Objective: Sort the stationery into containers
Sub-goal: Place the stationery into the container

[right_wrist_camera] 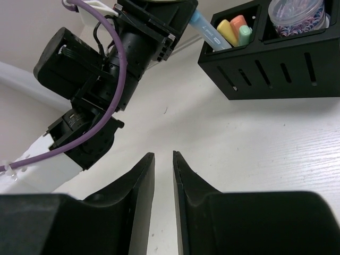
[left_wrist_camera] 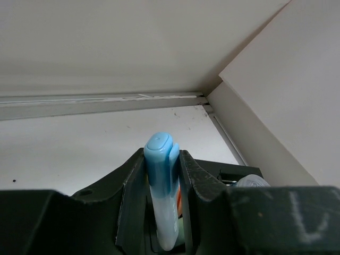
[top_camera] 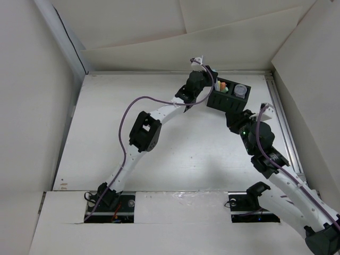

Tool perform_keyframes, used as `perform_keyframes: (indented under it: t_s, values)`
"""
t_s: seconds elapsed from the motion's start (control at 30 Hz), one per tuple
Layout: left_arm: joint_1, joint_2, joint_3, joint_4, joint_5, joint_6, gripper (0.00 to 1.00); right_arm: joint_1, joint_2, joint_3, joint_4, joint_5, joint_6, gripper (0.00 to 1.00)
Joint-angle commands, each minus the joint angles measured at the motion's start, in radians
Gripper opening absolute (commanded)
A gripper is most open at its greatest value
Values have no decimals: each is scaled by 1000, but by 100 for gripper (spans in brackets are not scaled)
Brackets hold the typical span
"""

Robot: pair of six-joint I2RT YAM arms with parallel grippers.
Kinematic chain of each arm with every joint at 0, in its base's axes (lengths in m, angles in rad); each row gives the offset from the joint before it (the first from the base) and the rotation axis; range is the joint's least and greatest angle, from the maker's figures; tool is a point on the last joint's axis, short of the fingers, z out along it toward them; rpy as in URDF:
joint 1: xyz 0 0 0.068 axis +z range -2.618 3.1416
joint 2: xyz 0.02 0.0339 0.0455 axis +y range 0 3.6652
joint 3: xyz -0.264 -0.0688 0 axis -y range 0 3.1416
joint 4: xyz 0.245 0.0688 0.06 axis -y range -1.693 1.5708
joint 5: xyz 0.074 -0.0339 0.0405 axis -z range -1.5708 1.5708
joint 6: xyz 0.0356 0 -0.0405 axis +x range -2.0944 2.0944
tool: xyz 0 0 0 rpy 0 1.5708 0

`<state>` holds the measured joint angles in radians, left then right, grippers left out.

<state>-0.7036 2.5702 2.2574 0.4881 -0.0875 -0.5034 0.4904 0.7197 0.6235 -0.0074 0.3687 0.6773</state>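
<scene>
Light blue marker stick is pinched upright between the fingers of your left hand. The left wrist view shows it from its rounded cap down to its lower end between the jaws.

The right wrist view gives you what that one hides. The stick leans, and its lower end dips into the left compartment of the black box, upper right of the frame. It sits beside the yellow, orange-white and mint green sticks. A clear jar of small purple items fills the right compartment; you cannot tell whether anything lies under it.

Your right hand is nearly pressed together, with a thin slit between the fingers and nothing in it. It hangs over bare tabletop, near the box's slotted wall.

From the top view the box stands in the upper right of the frame, near the tabletop's far edge. The left hand is at its left side and the right hand just below it.

The tabletop is white and lightly speckled. A pale rail runs along its far edge, and plain white panels close in all around.
</scene>
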Motion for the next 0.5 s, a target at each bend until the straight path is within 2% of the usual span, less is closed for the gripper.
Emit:
perform_keyframes:
  t_s: [0.0,0.23,0.27,0.47]
  values:
    - [-11,-54,1,63,-6,26,25,-6,-19,2,52,-5,-7,26]
    - [-49,-163,-59,73,-18,101,44,-6,-19,2,52,-5,-7,27]
    - [-63,-179,-79,82,-29,117,99,-6,-29,2,52,-5,-7,27]
    - [-76,-341,-191,115,-73,111,100,-6,-60,-7,52,-14,-7,32]
